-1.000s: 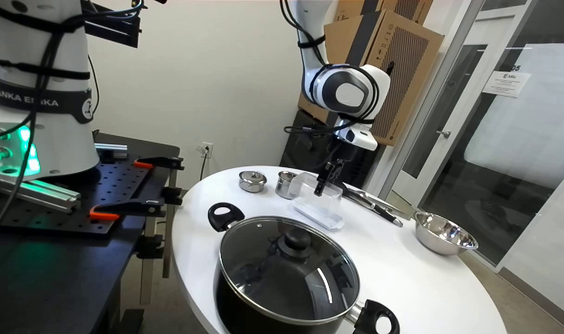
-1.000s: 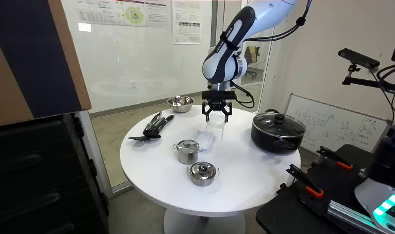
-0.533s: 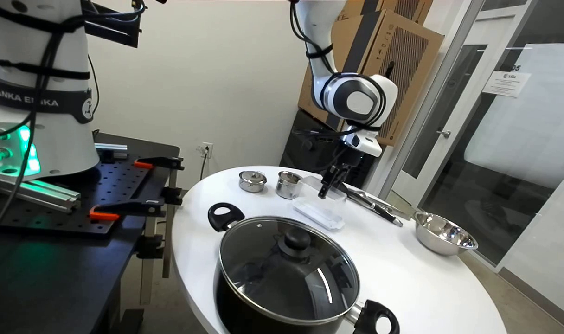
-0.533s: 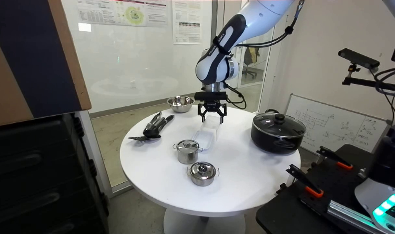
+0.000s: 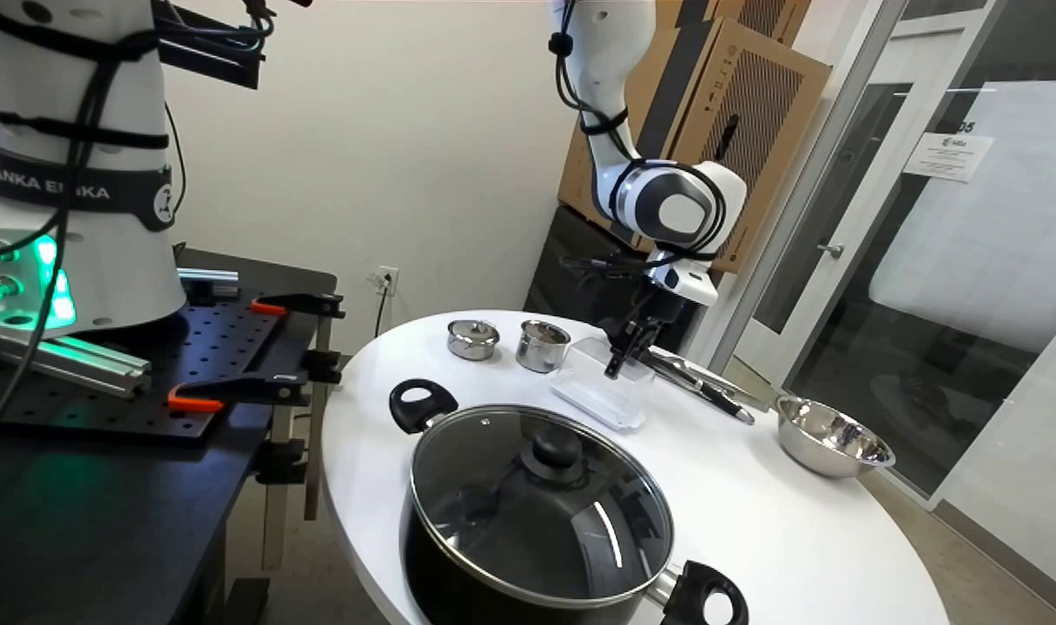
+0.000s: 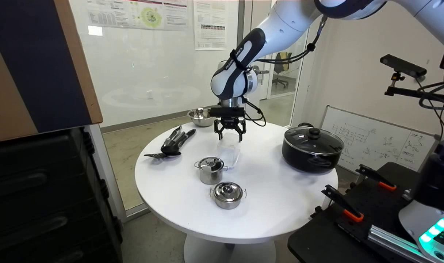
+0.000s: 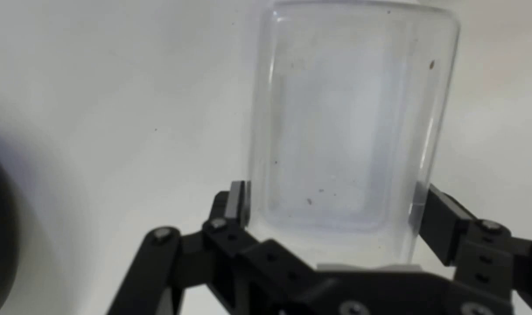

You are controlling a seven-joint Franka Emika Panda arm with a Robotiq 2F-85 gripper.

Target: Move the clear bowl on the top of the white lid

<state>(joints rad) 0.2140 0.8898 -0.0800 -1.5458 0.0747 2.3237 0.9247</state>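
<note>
The clear bowl is a see-through rectangular container. My gripper has its fingers against the bowl's two side walls near one end in the wrist view. In an exterior view the gripper holds the bowl low over the table, and the bowl overlaps the white lid. The gripper, the bowl and the flat lid also show in an exterior view. The bowl hangs above the lid's far part; whether it touches the lid I cannot tell.
A steel pot stands close to the lid, and a lower steel pot stands beside it. A large black pot with a glass lid, black utensils and a steel bowl are on the round table.
My gripper has moved down with the clear bowl in it. In an exterior view it has shifted left, and the bowl now overlaps the lid more.
</note>
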